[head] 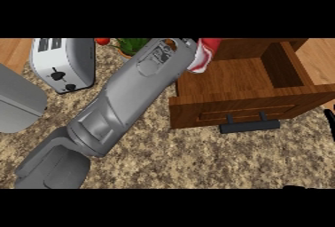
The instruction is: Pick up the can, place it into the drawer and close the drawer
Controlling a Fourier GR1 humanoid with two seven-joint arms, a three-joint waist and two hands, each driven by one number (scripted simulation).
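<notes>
The red and white can [204, 55] hangs tilted at the far end of my left forearm [124, 102], over the back left corner of the open wooden drawer [216, 95]. The forearm runs from the lower left up to the can and hides my left hand. The drawer's inside is bare wood, and its black handle [248, 125] faces me. Of my right hand [329, 124] a thin upright black finger shows at the right edge, beside the drawer's front corner and apart from it, and another black part at the bottom edge, lower right.
A silver toaster [62, 64] stands at the back left. A grey rounded object [16, 102] sits at the left edge. A green plant [133, 44] and something red [101, 41] lie behind the forearm. Speckled counter [196, 159] spreads in front of the drawer.
</notes>
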